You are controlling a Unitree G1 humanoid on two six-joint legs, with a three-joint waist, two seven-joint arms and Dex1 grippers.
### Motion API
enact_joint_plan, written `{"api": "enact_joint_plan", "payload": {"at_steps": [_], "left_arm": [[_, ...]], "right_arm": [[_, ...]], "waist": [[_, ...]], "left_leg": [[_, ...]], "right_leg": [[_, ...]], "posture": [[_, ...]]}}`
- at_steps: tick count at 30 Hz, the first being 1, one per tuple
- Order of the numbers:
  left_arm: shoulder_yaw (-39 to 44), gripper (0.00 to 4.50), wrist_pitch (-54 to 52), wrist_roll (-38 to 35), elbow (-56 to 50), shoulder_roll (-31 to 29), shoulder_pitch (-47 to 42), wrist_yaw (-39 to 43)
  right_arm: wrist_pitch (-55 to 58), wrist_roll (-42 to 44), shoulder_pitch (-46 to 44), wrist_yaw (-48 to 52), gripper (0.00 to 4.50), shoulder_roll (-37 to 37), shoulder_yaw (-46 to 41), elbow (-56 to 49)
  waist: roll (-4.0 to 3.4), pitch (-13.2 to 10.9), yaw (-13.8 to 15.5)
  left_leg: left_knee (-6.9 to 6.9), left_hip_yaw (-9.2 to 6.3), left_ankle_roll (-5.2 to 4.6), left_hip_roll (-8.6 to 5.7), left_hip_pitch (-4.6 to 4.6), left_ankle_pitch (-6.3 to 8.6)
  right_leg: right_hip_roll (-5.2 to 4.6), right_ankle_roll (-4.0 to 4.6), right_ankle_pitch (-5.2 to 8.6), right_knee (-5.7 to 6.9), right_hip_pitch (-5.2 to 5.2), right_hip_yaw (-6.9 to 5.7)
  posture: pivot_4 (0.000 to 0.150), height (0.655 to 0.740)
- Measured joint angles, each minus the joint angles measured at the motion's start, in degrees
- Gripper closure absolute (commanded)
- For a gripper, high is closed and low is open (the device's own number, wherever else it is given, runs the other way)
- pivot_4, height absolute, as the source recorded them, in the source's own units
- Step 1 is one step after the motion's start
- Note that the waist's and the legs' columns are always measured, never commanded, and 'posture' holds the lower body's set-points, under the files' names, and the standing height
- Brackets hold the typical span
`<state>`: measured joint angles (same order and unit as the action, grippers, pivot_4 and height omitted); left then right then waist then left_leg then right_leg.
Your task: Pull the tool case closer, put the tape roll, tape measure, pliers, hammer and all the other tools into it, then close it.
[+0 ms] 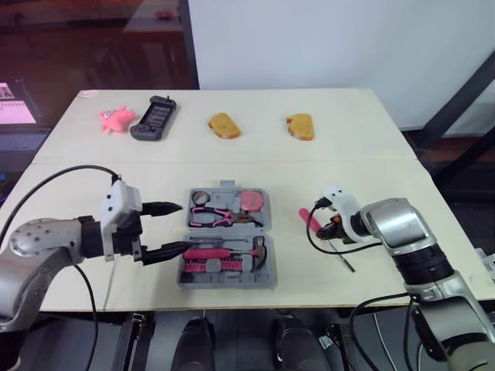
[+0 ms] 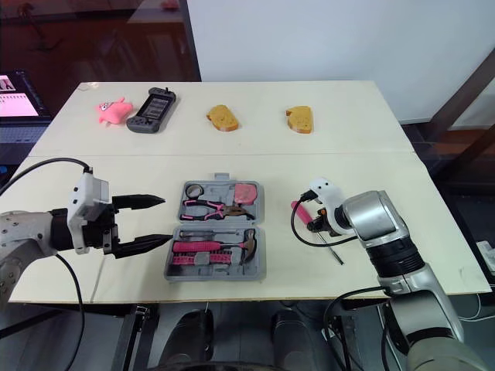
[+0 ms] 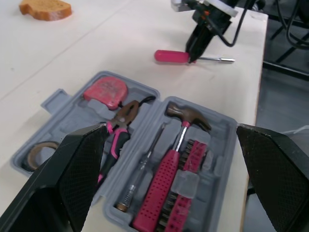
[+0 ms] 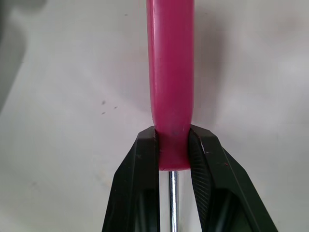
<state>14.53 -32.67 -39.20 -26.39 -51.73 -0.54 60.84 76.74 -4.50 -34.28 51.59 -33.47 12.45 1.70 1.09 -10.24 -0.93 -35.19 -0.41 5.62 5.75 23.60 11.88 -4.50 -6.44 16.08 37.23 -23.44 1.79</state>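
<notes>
Found grey tool case (image 1: pixel 227 186) lying open near the front edge of the table (image 1: pixel 348 147), between both arms. Noted tape roll (image 1: pixel 199 198), pliers (image 1: pixel 216 216), tape measure (image 1: pixel 250 200) and hammer (image 1: pixel 259 249) already seated in its moulded recesses. Found screwdriver (image 4: pixel 170 72) flat on the table just right of the case: pink handle, bare steel shaft. Recorded right gripper (image 4: pixel 172 145) jaws clamped on the handle at its shaft end, judged a grip for lifting it across. Recorded left gripper (image 1: pixel 172 226) jaws wide apart beside the case's left edge, touching nothing; probably placed to steady the case.
</notes>
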Motion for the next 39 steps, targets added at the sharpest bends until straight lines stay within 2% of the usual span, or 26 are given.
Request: {"api": "enact_joint_plan", "payload": {"at_steps": [1, 3, 5, 10, 15, 19, 25, 31, 39], "left_arm": [[0.24, 0.0, -0.7, -0.69, -0.58, 0.0, 0.34, -0.01], [0.72, 0.0, -1.2, -1.7, -1.38, -0.03, 0.42, -0.01], [1.05, 0.0, -1.58, -2.09, -1.57, -0.23, 0.51, 0.01], [2.2, 0.0, -0.85, -2.06, -1.73, -0.81, 0.97, 1.26], [1.67, 0.0, -0.51, -1.21, 0.08, -0.83, -0.32, 1.54], [-1.17, 0.0, 0.75, 0.37, 3.69, -0.8, -2.24, 3.43], [-3.67, 0.0, 9.4, 5.75, 9.01, 1.18, -4.89, 5.24], [-4.68, 0.0, 16.46, 8.6, 12.59, 3.83, -6.21, 6.51], [-3.02, 0.0, 13.23, 5.17, 11.84, 3.03, -5.68, 7.5]], "right_arm": [[-0.17, 0.46, 0.0, -1.11, 4.13, 0.18, 0.03, 0.09], [-0.43, 1.31, 0.01, -2.57, 3.1, 0.23, 0.18, 0.08], [-1.16, 2.36, 0.02, -3.5, 2.48, 0.36, 0.28, 0.06], [-1.36, 5.37, -0.41, -4.17, 0.03, -1.68, 0.8, -1.94], [-1.48, 8.27, -1.91, -2.79, 0.03, -8.18, 0.82, -7.68], [-4.6, 10.33, 1.46, -1.93, 0.03, -13.28, -0.09, -15.23], [-19.53, 9.7, 13.78, -8.9, 0.03, -9.86, -3.06, -17.78], [-17.17, 12.88, 16.59, -10.15, 0.03, -7.96, -5.13, -15.47], [-18.04, 13.32, 16.18, -13.83, 0.03, -3.79, -5.46, -10.8]], "waist": [[0.01, -0.01, -0.02], [0.02, -0.01, 0.01], [0.0, -0.02, 0.01], [-0.06, -0.07, 0.04], [-0.06, -0.09, 0.25], [0.03, -0.09, 0.21], [0.05, -0.11, 0.03], [0.06, -0.13, 0.19], [0.06, -0.14, 0.1]], "left_leg": [[0.0, 0.0, 0.0, 0.0, 0.0, 0.0], [0.0, 0.0, 0.0, 0.0, 0.0, 0.0], [0.01, 0.0, 0.0, 0.0, 0.0, 0.0], [0.02, 0.0, -0.01, 0.0, 0.01, 0.01], [0.03, 0.0, -0.01, 0.0, 0.02, 0.01], [0.05, 0.0, -0.03, 0.0, 0.03, 0.02], [0.02, 0.01, -0.03, 0.0, 0.04, 0.02], [0.0, 0.01, -0.03, 0.0, 0.04, 0.02], [0.02, 0.0, -0.03, 0.01, 0.04, 0.02]], "right_leg": [[0.0, 0.0, 0.0, 0.0, 0.0, 0.0], [0.0, 0.0, 0.0, 0.0, 0.0, 0.0], [0.0, 0.0, 0.0, 0.0, 0.0, 0.0], [0.0, 0.0, 0.01, -0.01, -0.03, 0.0], [0.0, 0.01, 0.02, -0.01, -0.04, 0.0], [0.0, 0.0, 0.02, -0.05, -0.05, 0.0], [0.0, -0.01, 0.01, -0.06, -0.05, 0.0], [0.0, -0.01, 0.01, -0.04, -0.03, 0.0], [0.0, -0.01, 0.01, -0.04, -0.03, 0.0]], "posture": [[0.15, 0.7207], [0.15, 0.7207], [0.15, 0.7207], [0.15, 0.7207], [0.15, 0.7207], [0.15, 0.7207], [0.15, 0.7207], [0.15, 0.7207], [0.15, 0.7207]]}}
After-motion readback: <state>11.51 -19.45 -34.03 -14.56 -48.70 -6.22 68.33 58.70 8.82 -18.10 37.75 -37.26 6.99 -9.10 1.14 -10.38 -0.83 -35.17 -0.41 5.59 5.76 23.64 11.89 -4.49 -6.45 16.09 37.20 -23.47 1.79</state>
